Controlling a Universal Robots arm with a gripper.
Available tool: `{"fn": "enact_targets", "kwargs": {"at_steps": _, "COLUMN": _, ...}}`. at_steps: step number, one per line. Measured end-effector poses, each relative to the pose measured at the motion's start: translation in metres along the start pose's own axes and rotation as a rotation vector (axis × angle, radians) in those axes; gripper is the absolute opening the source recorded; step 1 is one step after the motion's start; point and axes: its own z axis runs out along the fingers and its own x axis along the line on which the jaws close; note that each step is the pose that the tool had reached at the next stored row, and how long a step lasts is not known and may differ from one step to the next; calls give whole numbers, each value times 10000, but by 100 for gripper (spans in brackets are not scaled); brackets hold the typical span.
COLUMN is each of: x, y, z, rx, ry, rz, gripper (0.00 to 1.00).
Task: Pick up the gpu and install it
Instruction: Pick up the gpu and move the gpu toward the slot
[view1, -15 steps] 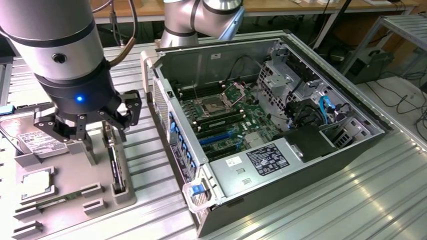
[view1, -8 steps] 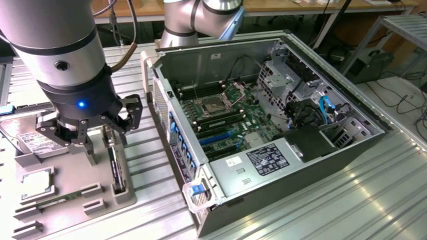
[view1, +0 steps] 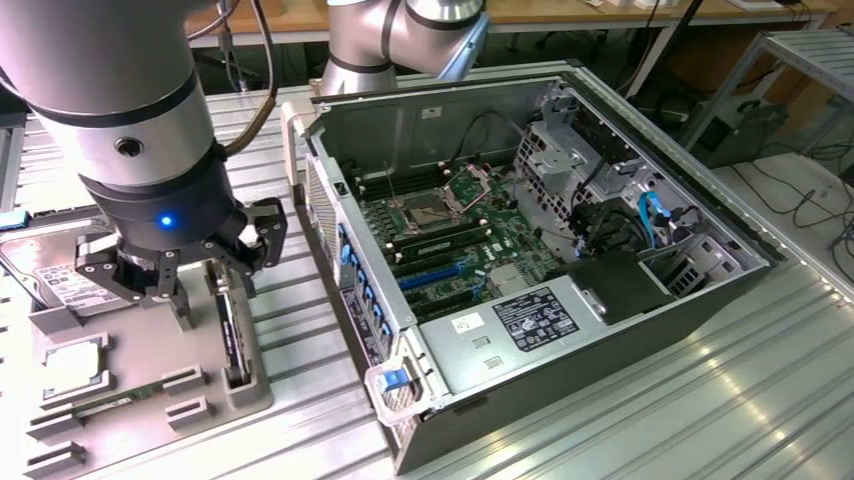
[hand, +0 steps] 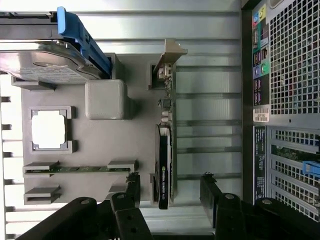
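At about eight o'clock in the exterior view, your gripper (view1: 203, 292) hangs over the grey holder tray (view1: 254, 395) with its jaws spread wide and nothing in them. The gpu (view1: 230, 340) stands on edge in a slot of that tray, directly under the tool. In the wrist view the gripper (hand: 170, 184) straddles the gpu (hand: 164, 150): one dark finger sits on each flat side of the card, and you can see a gap on both sides, so neither touches it. The card's pale metal bracket (hand: 168, 60) is at the end farthest from the fingers.

At nine o'clock from the gpu in the exterior view lies the silver hard drive (view1: 56, 275), and the square chip (view1: 74, 365) sits in its frame between eight and nine o'clock. The open computer case (view1: 574, 400) fills the three o'clock side, with its motherboard (view1: 454, 240) exposed. The case stands well apart from the card.
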Motion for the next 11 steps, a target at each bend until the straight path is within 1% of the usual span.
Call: {"fn": "enact_targets", "kwargs": {"at_steps": 11, "x": 3, "y": -56, "z": 89, "rx": 0, "ry": 11, "rz": 1, "gripper": 60}}
